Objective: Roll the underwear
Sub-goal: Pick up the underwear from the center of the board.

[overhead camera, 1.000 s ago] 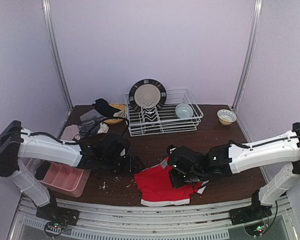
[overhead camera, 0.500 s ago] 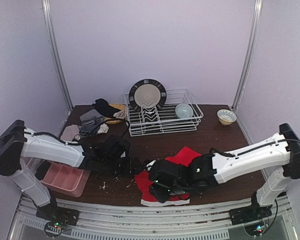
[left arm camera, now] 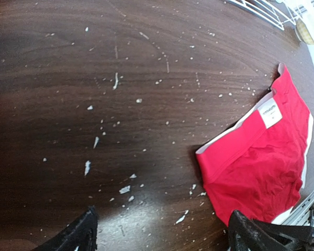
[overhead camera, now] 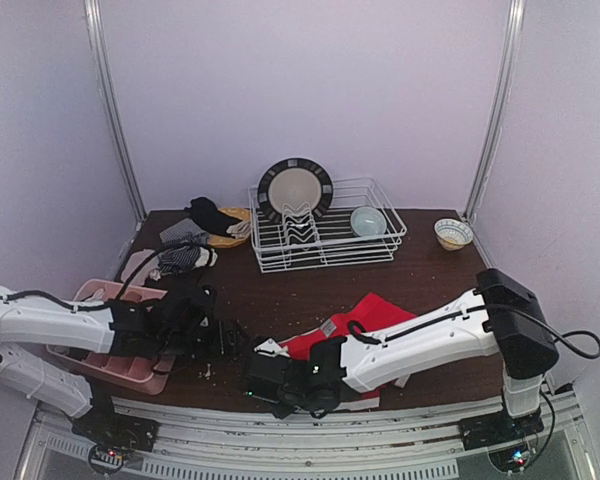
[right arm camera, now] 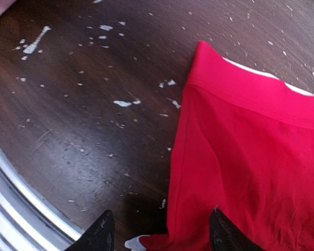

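The red underwear (overhead camera: 376,312) with a white waistband lies spread on the dark table at front centre, partly under my right arm. In the right wrist view my right gripper (right arm camera: 162,236) hangs open over the left edge of the red underwear (right arm camera: 251,157): one finger is over the cloth, the other over bare wood. From above, the right gripper (overhead camera: 263,382) sits near the table's front edge. In the left wrist view my left gripper (left arm camera: 165,238) stands open over bare table, with the red underwear (left arm camera: 261,157) just to its right. From above, the left gripper (overhead camera: 240,340) is left of the cloth. Striped and dark underwear (overhead camera: 185,250) are piled at the back left.
A pink tray (overhead camera: 85,300) sits at the front left beside my left arm. A white wire dish rack (overhead camera: 380,245) at the back holds a plate (overhead camera: 295,188) and a bowl (overhead camera: 368,220). Another bowl (overhead camera: 453,233) stands at back right. White crumbs litter the wood. The metal front rail (right arm camera: 21,178) is close.
My right arm swept left across the red underwear toward the front edge and its jaws opened. The cloth now stretches toward the back right. My left arm drew back to the left.
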Robot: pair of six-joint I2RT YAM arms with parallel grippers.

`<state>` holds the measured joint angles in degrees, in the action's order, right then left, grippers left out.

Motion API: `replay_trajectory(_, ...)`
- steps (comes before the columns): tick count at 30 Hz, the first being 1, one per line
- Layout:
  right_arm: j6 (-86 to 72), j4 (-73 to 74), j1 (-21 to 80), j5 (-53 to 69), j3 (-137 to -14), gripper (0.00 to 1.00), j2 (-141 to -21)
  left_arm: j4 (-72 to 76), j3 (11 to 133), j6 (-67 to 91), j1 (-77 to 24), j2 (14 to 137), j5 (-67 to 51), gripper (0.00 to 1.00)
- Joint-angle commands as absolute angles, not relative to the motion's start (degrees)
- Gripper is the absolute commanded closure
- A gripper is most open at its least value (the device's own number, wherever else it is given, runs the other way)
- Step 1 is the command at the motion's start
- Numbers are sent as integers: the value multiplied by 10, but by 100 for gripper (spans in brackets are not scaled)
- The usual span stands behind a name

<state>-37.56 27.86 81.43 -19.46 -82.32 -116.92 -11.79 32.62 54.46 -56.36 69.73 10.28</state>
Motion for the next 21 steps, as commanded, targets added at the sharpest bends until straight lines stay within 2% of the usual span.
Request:
replay_trajectory(1, -402, 341, 810, -240, -838, 45, -1199, -118, 310, 555, -563, 679, 113, 16)
replay_trajectory(5, -405, 348, 810, -233, -836, 68, -1206, -104, 300, 556, -563, 674, 101, 16)
replay_trajectory(9, -404, 340, 809, -225, -813, 98, -1174, -85, 302, 555, -564, 693, 80, 17)
replay_trajectory(10, -403, 331, 809, -223, -802, 100, -1161, -74, 304, 555, -563, 701, 72, 17)
replay_trajectory(21, -402, 256, 811, -171, -682, 100, -1033, 17, 385, 570, -599, 882, 6, 19)
